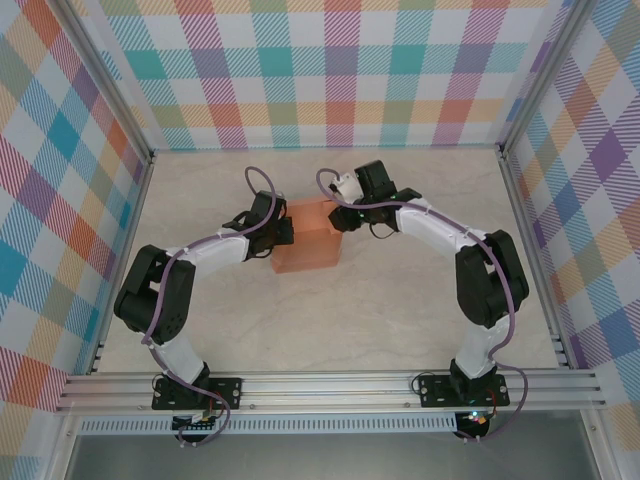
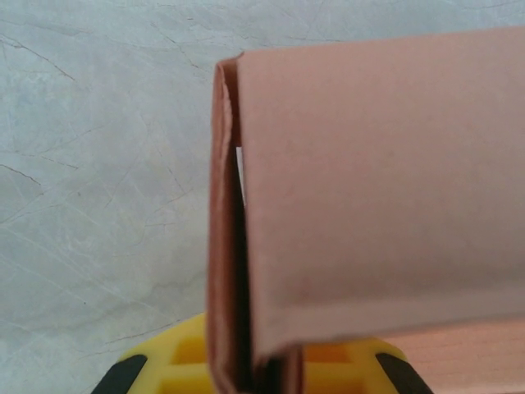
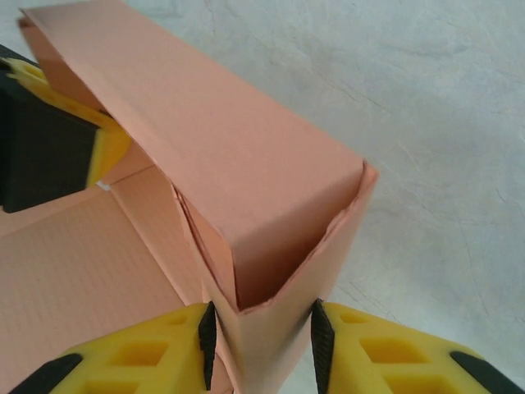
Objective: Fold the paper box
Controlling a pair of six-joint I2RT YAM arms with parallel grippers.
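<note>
While holding the salmon-orange paper box (image 1: 310, 248) at the middle of the table (image 1: 420, 320), pinching its side wall in the almost closed left gripper (image 2: 254, 373) and straddling the doubled corner fold with the part-closed right gripper (image 3: 262, 345); probably risking a crushed corner or torn crease by pulling apart, or untucked flaps springing open.

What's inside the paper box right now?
Bare ribbed cardboard floor of the paper box, nothing lying on it where visible. The left gripper's finger pinches the rolled-over wall; the hollow within that wall and the far interior are covered.
</note>
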